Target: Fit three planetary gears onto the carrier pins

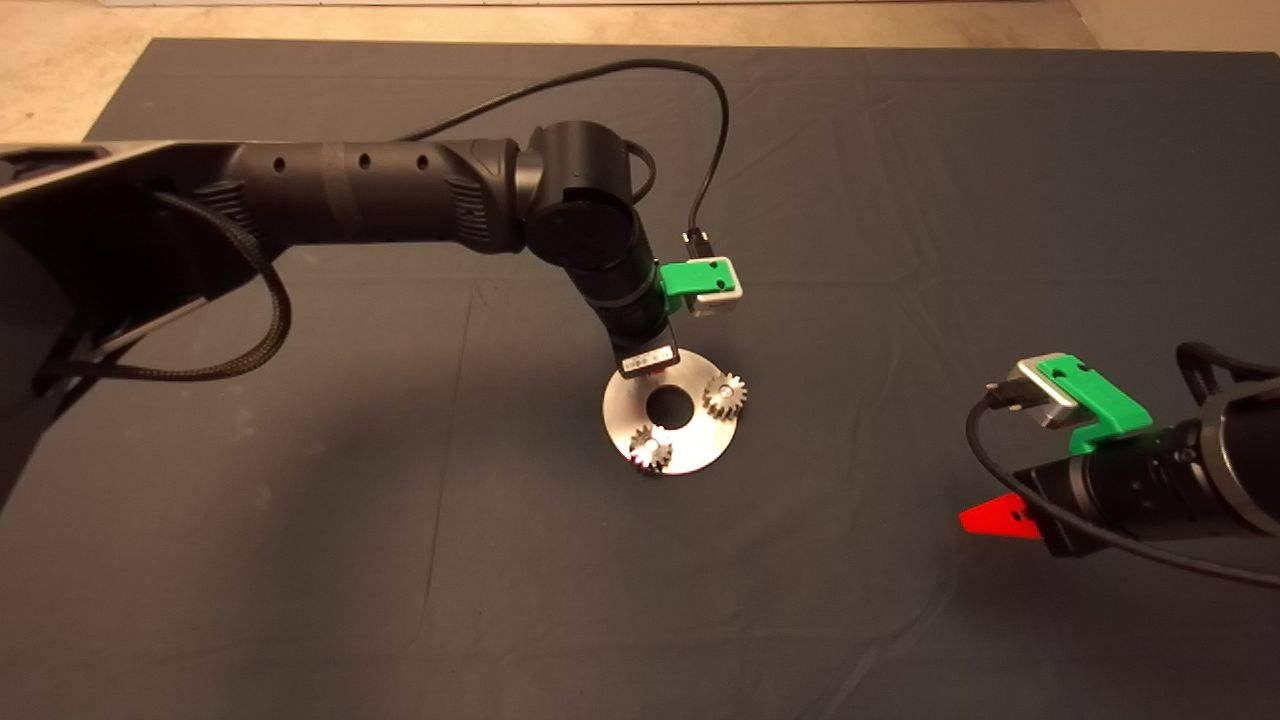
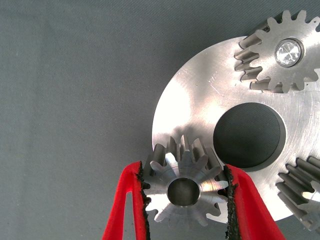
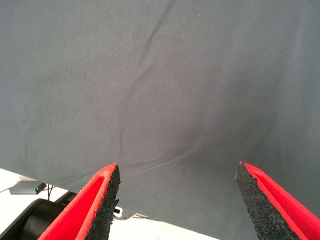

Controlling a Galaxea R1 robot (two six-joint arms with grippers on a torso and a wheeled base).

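The shiny round disc (image 1: 690, 440) lies mid-mat, and two planetary gears (image 1: 725, 397) (image 1: 650, 447) sit on it. In the left wrist view one of them (image 2: 282, 52) shows a bright carrier pin (image 2: 288, 52) in its bore, while the other (image 2: 305, 192) is cut off by the picture's edge. My left gripper (image 2: 184, 170) is shut on a third gear (image 2: 184, 189) at the disc's (image 2: 195, 100) rim, with a black pad pressed against the teeth on each side. That gear's bore looks dark, and no pin shows in it. From the head camera my wrist hides this gear. My right gripper (image 3: 176, 170) is open over bare mat at the right.
The dark mat (image 1: 900, 200) spreads wide around the disc, with pale floor beyond its far edge. A black cable (image 1: 715, 130) loops above my left wrist. The right wrist view shows the mat's edge, with pale floor and a dark device (image 3: 30, 222) beyond it.
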